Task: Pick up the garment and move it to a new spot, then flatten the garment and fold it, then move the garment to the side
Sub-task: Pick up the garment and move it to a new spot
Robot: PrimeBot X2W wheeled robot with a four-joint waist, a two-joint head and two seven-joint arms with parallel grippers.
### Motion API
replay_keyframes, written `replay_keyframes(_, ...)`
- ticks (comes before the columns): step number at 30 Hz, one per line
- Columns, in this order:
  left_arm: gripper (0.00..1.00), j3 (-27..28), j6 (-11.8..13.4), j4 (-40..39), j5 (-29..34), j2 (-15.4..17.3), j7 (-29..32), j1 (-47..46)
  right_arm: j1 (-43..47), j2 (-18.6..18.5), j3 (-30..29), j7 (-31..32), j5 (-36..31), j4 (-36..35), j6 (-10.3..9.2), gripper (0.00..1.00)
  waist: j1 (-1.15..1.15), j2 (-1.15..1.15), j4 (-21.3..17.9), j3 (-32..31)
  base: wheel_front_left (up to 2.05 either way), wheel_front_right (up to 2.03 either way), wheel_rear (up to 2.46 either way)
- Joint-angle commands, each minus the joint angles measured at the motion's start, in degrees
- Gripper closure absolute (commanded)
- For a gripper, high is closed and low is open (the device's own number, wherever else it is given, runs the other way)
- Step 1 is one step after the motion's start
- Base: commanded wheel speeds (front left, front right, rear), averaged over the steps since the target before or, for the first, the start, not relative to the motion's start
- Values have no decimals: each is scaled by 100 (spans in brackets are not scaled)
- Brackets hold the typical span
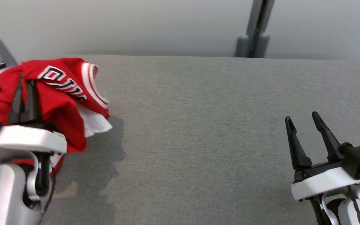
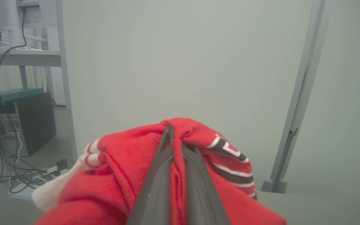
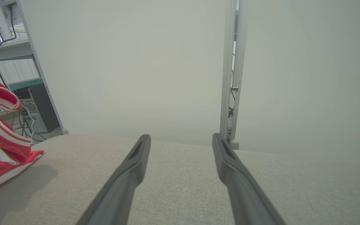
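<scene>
While the left gripper [image 1: 25, 82] clamps the bunched red garment [image 1: 58, 106], right gripper [image 1: 302, 116] gaping and empty, pickup looks done; relocation, flattening, folding, side placement remain.

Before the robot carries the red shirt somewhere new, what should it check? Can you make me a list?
1. The left gripper is shut on the shirt: ok, red fabric is pinched in it.
2. The shirt is fully off the table: cannot tell, its lower folds hang very close to the top.
3. The right gripper is open and holds nothing: ok.
4. The right gripper is well apart from the shirt: ok.
5. There is a bare stretch of table in the middle to set it down: ok.
6. The shirt is flat: not ok, it is bunched up.
</scene>
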Motion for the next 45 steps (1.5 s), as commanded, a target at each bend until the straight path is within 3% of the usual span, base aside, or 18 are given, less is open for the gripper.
replay_keyframes(1,100,-24,74,-191,26,-7,46,105,41,-5,-12,20,6,-28,0,0,0,0,-244,-47,0,0,0)
replay_keyframes(6,100,-263,298,-968,48,-196,350,588,61,19,-7,18,49,-54,0,0,0,0,-791,-15,0,0,0)
replay_keyframes(14,100,-800,187,-965,-59,-584,555,494,-83,46,43,0,85,-121,0,0,0,0,-1853,251,0,0,0)
replay_keyframes(22,100,-1572,-292,179,-82,-1103,674,-283,-138,66,88,-94,239,-130,0,0,0,0,-2835,683,0,0,0)
replay_keyframes(32,100,-2072,-880,1981,-132,-1399,475,-1013,-206,69,119,-282,464,1,0,0,0,0,-3139,996,0,0,0)
replay_keyframes(33,64,-2141,-939,2143,-134,-1415,461,-1049,-204,69,113,-291,468,27,0,0,0,0,-3124,996,0,0,0)
replay_keyframes(34,2,-2199,-995,2262,-99,-1428,401,-1105,-208,69,105,-291,474,49,0,0,0,0,-3099,990,0,0,0)
replay_keyframes(39,0,-2416,-1182,2564,-147,-1513,108,-1167,-225,67,57,-318,429,108,0,0,0,0,-2835,875,0,0,0)
replay_keyframes(45,0,-2486,-1251,2211,-102,-1485,-445,-904,-171,64,-72,-247,340,80,0,0,0,0,-2296,685,0,0,0)
